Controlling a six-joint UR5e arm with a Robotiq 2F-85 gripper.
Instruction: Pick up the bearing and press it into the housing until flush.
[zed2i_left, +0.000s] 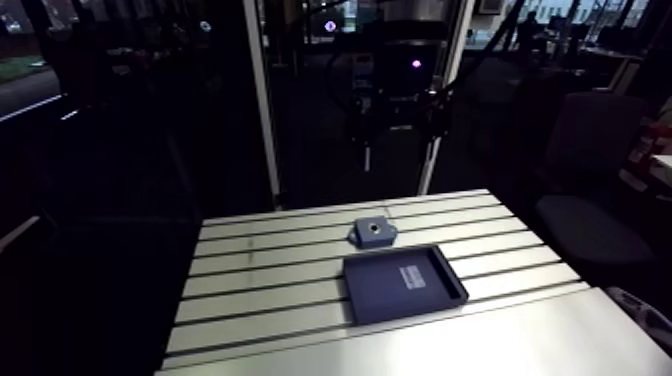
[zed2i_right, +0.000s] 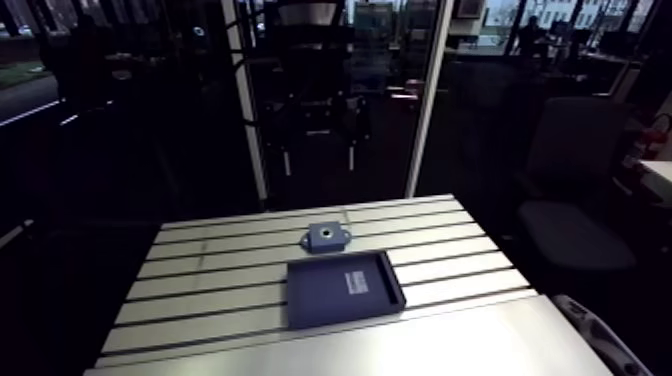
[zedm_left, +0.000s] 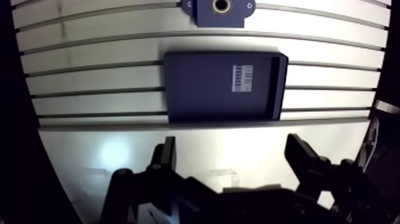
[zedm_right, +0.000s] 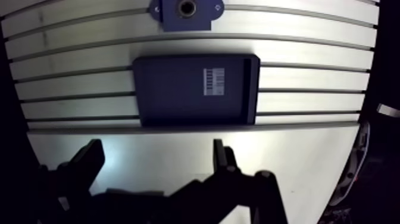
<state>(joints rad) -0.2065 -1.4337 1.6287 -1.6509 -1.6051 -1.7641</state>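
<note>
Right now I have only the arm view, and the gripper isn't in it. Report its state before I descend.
Observer: The gripper is open, with nothing between its fingers.
Operator: Say what it's over.
Observer: Bare table, short of the tray. The housing lies beyond the tray.
Operator: Check the tray for the bearing.
Observer: I see only a barcode label in it, no bearing.
</note>
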